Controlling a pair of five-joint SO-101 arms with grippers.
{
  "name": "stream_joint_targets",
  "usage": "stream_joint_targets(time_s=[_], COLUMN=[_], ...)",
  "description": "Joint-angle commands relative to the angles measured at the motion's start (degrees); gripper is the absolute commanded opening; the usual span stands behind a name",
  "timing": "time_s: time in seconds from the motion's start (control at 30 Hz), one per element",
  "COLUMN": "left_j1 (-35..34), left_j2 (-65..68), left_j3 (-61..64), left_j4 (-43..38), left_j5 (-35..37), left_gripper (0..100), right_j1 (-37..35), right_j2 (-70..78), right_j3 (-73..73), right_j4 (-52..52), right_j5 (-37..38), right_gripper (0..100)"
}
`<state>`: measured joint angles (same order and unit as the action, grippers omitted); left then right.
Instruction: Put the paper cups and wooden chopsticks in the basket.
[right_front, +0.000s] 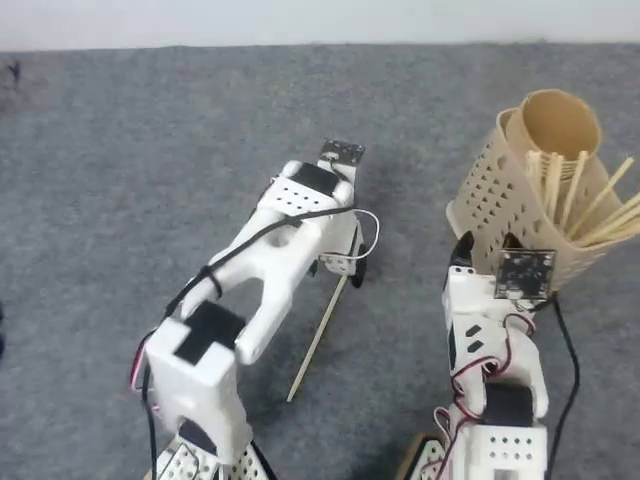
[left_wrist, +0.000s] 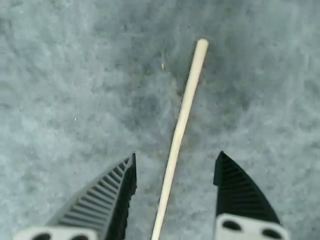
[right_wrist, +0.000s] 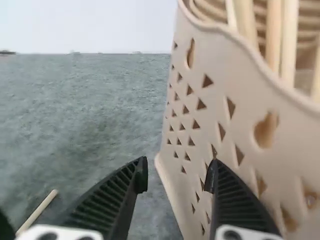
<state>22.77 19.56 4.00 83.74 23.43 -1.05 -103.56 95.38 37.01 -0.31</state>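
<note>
Beside the basket (right_front: 488, 205) right tool (right_wrist: 177, 165) gapes; left tool (left_wrist: 176, 156) gapes astride a chopstick (left_wrist: 185, 105).

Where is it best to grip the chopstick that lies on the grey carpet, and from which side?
Grip the chopstick on its shaft, coming straight down from above. It lies flat and is thin, so the grip must close across its length. The open left end effector straddles it.

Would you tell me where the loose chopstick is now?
In the high view the chopstick lies on the carpet between the left gripper's open fingers, left of the basket.
</note>
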Motion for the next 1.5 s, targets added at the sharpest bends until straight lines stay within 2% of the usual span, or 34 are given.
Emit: stream_joint_targets(time_s=[0.0, 0.33, 0.43, 0.53, 0.57, 0.8, 1.03, 1.23, 1.37, 1.47], left_j1=[0.9, 0.9, 0.9, 0.9, 0.9, 0.7, 0.4, 0.9, 2.7, 5.2], left_j2=[1.4, 11.3, 14.3, 14.9, 14.8, 14.4, 0.4, -15.3, -22.4, -25.7], left_j3=[-0.2, -0.1, -0.4, -2.0, -2.2, -7.3, -25.2, -38.3, -45.2, -47.8], left_j4=[-2.4, -2.4, -2.4, -2.1, -2.0, 3.2, 14.6, 14.5, 9.7, 0.5], left_j5=[1.3, 1.5, 1.4, 1.5, 1.6, 1.7, 1.7, 1.7, 4.4, 10.1], left_gripper=[24, 23, 16, 0, 3, 1, 1, 1, 1, 1], right_j1=[-2.2, -6.3, -6.3, -6.3, -6.3, -6.4, -6.4, -6.4, -6.5, -6.5], right_j2=[-0.5, -0.5, -0.5, -0.5, -0.5, -0.5, -0.5, -0.5, -0.5, -0.5], right_j3=[-0.4, 0.3, 0.3, 0.3, 0.4, 0.8, 0.8, 0.6, 0.6, 0.6], right_j4=[-0.7, -0.4, -0.3, -0.3, -0.3, -0.7, -0.7, -0.7, -0.7, -0.7], right_j5=[2.7, 7.6, 7.6, 7.6, 7.6, 7.6, 7.6, 7.6, 7.6, 7.6], right_gripper=[20.9, 20.9, 20.9, 20.9, 20.9, 20.9, 20.9, 20.9, 20.9, 20.9])
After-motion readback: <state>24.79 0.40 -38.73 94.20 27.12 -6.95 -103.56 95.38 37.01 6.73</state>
